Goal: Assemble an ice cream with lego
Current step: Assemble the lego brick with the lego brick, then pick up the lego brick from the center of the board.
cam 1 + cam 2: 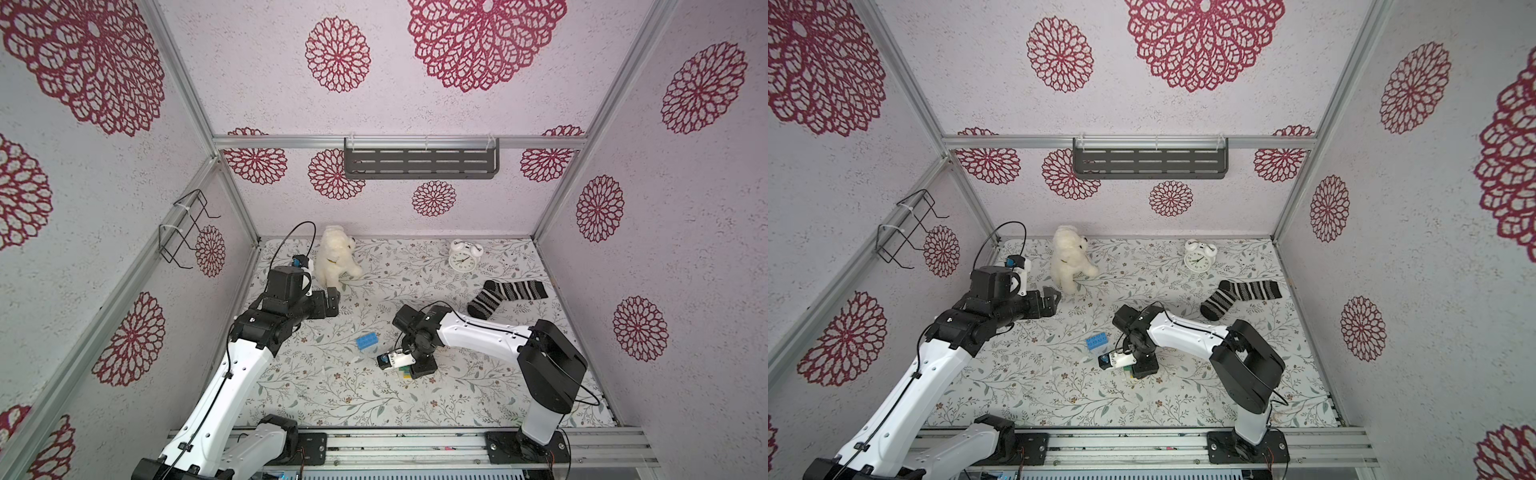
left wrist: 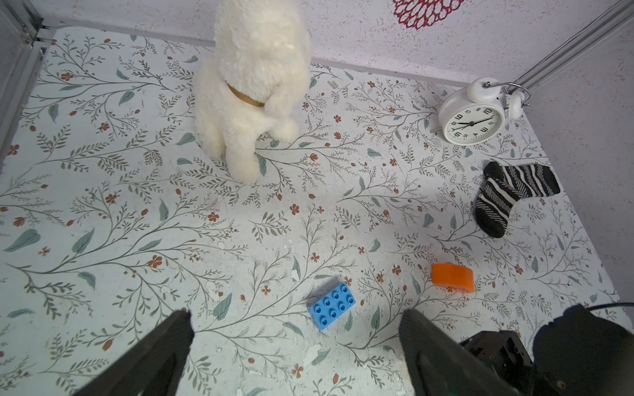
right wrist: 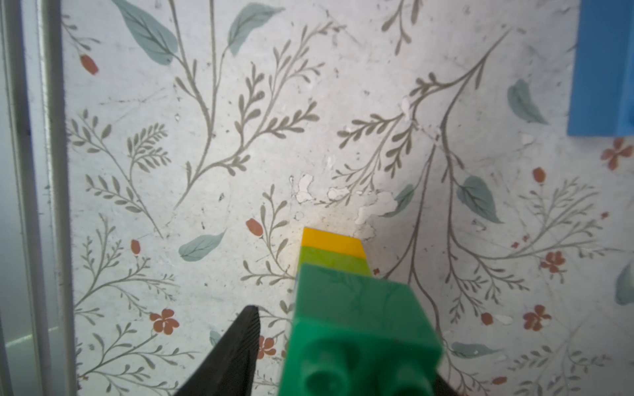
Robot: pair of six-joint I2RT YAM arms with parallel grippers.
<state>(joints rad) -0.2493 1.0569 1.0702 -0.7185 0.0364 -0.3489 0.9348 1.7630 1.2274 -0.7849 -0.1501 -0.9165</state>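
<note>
right pincer [image 1: 410, 369]: i am hanging it over the ice cream stack [image 3: 334, 262], jaws parted; one finger [image 3: 240, 343] is standing clear of the dark-green brick [image 3: 360, 315], the other is mostly hiding behind it, so it is probably gripping nothing
ice cream stack: it is standing on the floral mat [image 1: 332, 395], yellow under lime under dark green
left pincer [image 2: 295, 313]: i am holding it wide open and empty near the plush dog [image 1: 336, 257]
loose lego: the light-blue brick [image 2: 332, 305] and the orange half-round [image 2: 453, 277] are lying apart on the mat
</note>
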